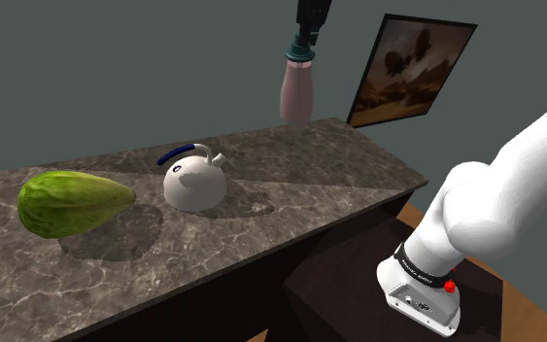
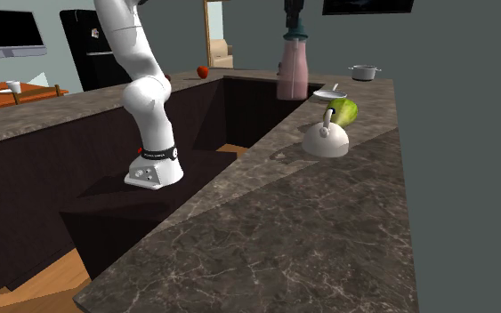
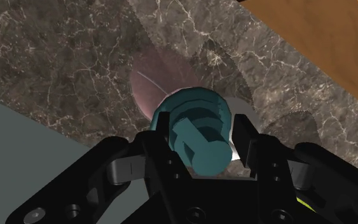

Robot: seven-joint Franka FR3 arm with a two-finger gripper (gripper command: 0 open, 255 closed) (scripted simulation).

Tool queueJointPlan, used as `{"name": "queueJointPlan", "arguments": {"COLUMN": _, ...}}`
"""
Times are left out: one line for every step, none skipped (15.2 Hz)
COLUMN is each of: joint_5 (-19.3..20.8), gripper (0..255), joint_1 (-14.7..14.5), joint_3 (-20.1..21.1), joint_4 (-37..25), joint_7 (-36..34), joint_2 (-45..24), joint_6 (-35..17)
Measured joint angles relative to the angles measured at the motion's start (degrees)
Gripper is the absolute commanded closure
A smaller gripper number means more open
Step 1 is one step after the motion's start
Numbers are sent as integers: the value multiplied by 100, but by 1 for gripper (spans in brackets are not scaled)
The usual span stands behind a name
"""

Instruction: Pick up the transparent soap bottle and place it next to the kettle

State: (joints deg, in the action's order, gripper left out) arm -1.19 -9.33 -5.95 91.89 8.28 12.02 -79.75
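**Q:** Where is the soap bottle, and how is it held?

**A:** The soap bottle point(image 1: 297, 92), pale pink and see-through with a teal pump top, hangs upright in the air, well above the dark marbled counter point(image 1: 290, 209). In the wrist view, the black gripper point(image 3: 203, 137) has its two fingers point(image 3: 161, 127) closed on the teal pump neck. The bottle's body hangs below them.

**Q:** What could go wrong from here?

**A:** The grip is on the narrow neck alone, so the bottle may swing or slip during a quick move. The white kettle point(image 1: 193, 180) stands on the counter, to the shoulder view's left of the bottle and nearer the camera. Its spout points toward the bottle's side, so a low sideways approach could knock it. If let go too high or at a tilt, the tall bottle would likely topple.

**Q:** What else is around?

**A:** A large green fruit point(image 1: 72, 202) lies further to the shoulder view's left, apart from the kettle. A framed picture point(image 1: 407, 73) hangs on the wall behind. In the second exterior view, a small pan point(image 2: 328, 92) and a pot point(image 2: 364, 73) sit far along the counter. The counter to the right of the kettle in the shoulder view looks bare.
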Motion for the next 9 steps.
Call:
{"name": "queueJointPlan", "arguments": {"joint_5": -16, "gripper": 255, "joint_1": -49, "joint_3": 80, "joint_4": 27, "joint_7": -131, "joint_2": 7, "joint_6": -25}}
{"name": "queueJointPlan", "arguments": {"joint_5": -34, "gripper": 255, "joint_1": -98, "joint_3": 160, "joint_4": 55, "joint_7": -260, "joint_2": -13, "joint_6": -79}}
{"name": "queueJointPlan", "arguments": {"joint_5": -53, "gripper": 255, "joint_1": -155, "joint_3": 251, "joint_4": 90, "joint_7": -408, "joint_2": -20, "joint_6": -125}}
{"name": "queueJointPlan", "arguments": {"joint_5": -71, "gripper": 255, "joint_1": -205, "joint_3": 330, "joint_4": 64, "joint_7": -538, "joint_2": -67, "joint_6": -152}}
{"name": "queueJointPlan", "arguments": {"joint_5": -87, "gripper": 255, "joint_1": -263, "joint_3": 420, "joint_4": 54, "joint_7": -683, "joint_2": -98, "joint_6": -177}}
{"name": "queueJointPlan", "arguments": {"joint_5": -103, "gripper": 255, "joint_1": -317, "joint_3": 504, "joint_4": -20, "joint_7": -823, "joint_2": -165, "joint_6": -176}}
{"name": "queueJointPlan", "arguments": {"joint_5": -116, "gripper": 255, "joint_1": -369, "joint_3": 581, "joint_4": -73, "joint_7": -952, "joint_2": -229, "joint_6": -194}}
{"name": "queueJointPlan", "arguments": {"joint_5": -133, "gripper": 255, "joint_1": -438, "joint_3": 683, "joint_4": -182, "joint_7": -1121, "joint_2": -332, "joint_6": -193}}
{"name": "queueJointPlan", "arguments": {"joint_5": -140, "gripper": 255, "joint_1": -482, "joint_3": 746, "joint_4": -223, "joint_7": -1229, "joint_2": -375, "joint_6": -198}}
